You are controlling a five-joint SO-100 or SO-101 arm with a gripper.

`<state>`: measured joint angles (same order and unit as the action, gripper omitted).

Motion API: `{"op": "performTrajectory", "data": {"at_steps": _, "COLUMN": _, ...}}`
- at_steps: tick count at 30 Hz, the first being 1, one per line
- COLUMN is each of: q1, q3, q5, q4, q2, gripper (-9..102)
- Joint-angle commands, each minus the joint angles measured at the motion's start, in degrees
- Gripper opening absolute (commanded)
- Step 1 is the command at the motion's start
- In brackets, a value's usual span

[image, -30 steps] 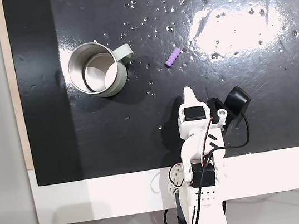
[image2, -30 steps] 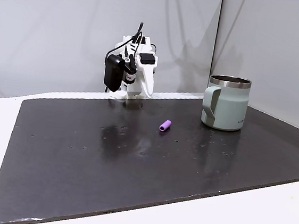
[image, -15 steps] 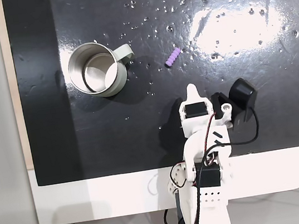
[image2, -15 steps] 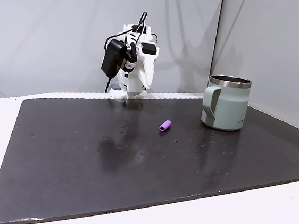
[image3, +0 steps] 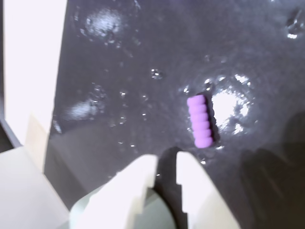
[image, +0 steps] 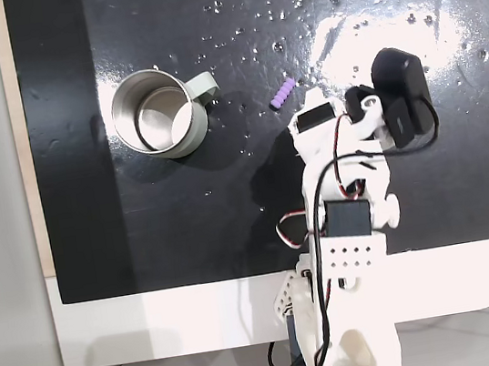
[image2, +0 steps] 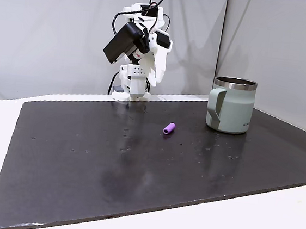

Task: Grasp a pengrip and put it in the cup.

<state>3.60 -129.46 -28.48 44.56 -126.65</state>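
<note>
Pengrip (image3: 200, 121), a small lilac ribbed cylinder, lies free on the black mat (image: 186, 219), touched by nothing. In the wrist view it sits at about one o'clock from the gripper (image3: 166, 168), near the fingertips but clearly apart from them, its long axis running roughly up and down the picture beside a bright patch of glare. The two white fingers (image3: 136, 183) enter from the bottom edge with only a narrow slit between their tips, and nothing is between them.

In a fixed view from above, the pengrip (image: 281, 95) lies at about ten o'clock from the gripper's white tip (image: 315, 97), just beside it, and at about three o'clock from the cup (image: 156, 113), well apart from the mug's body and nearer its pale handle, which points toward the pengrip. This view looks straight into the cup's shiny steel inside, and it shows the arm (image: 343, 196) reaching up from the white table edge at six o'clock.

In a fixed view from the side, the gripper (image2: 158, 77) hangs raised well above the mat, with a black camera (image2: 124, 42) mounted on it, something the top view cannot tell. There the pengrip (image2: 169, 128) rests flat at about five o'clock below the gripper, and the cup (image2: 232, 105) stands upright with its handle on the left.
</note>
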Motion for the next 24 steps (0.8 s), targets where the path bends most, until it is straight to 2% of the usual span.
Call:
{"op": "performTrajectory", "data": {"at_steps": 1, "q1": 0.0, "q3": 6.7, "q5": -5.3, "q4": -1.8, "q2": 4.7, "gripper": 15}}
{"op": "performTrajectory", "data": {"at_steps": 10, "q1": 1.8, "q3": 18.1, "q5": -10.3, "q4": -1.8, "q2": 22.8, "gripper": 19}}
{"op": "performTrajectory", "data": {"at_steps": 24, "q1": -2.8, "q3": 22.9, "q5": -11.7, "q4": -3.0, "q2": 38.1, "gripper": 23}}
